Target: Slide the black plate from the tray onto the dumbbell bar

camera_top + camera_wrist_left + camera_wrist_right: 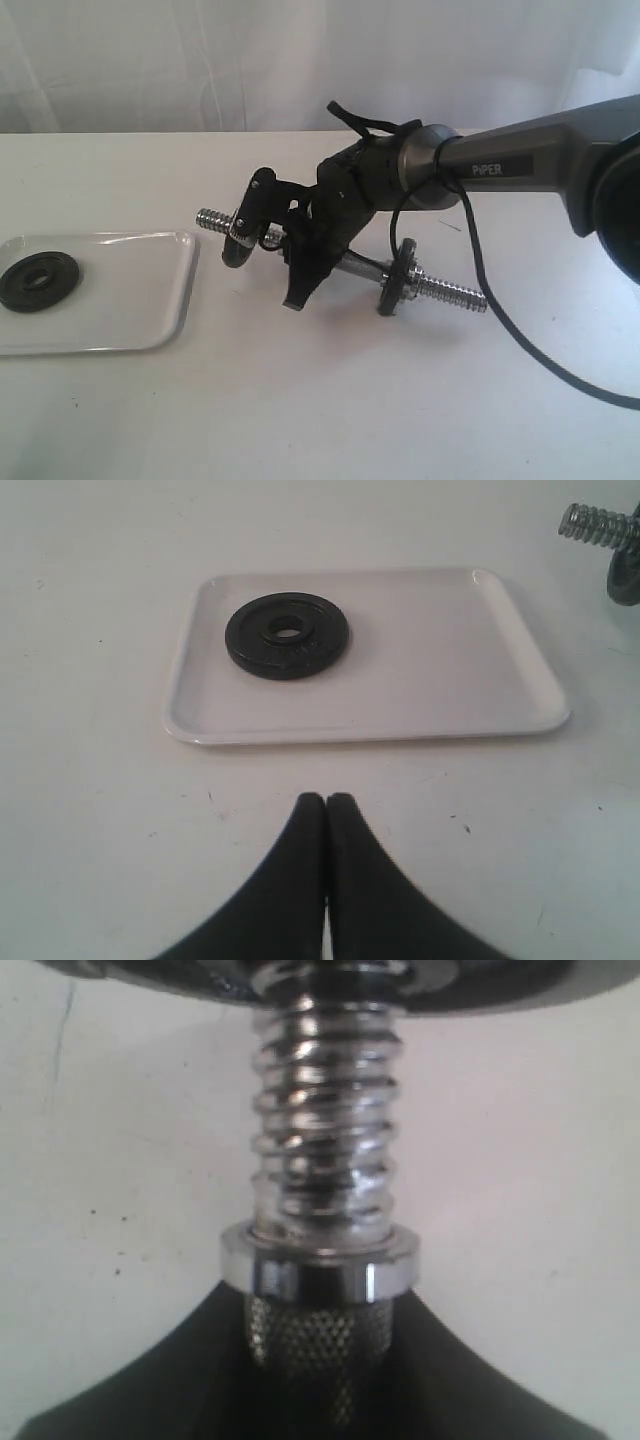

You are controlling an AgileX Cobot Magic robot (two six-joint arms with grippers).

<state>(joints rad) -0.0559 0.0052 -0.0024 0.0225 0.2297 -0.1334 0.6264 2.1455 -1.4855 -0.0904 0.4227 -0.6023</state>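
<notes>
Exterior view: dumbbell bar (445,288) mid behind right hand (270,272)

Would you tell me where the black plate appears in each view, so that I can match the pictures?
Exterior view: the black plate is at the far left, lying in the tray.
Left wrist view: the black plate lies in the tray, beyond the shut left tool, in the half away from the bar.
Right wrist view: not in it.
Shared landmark: the dumbbell bar, its coarse thread showing in all three.
</notes>
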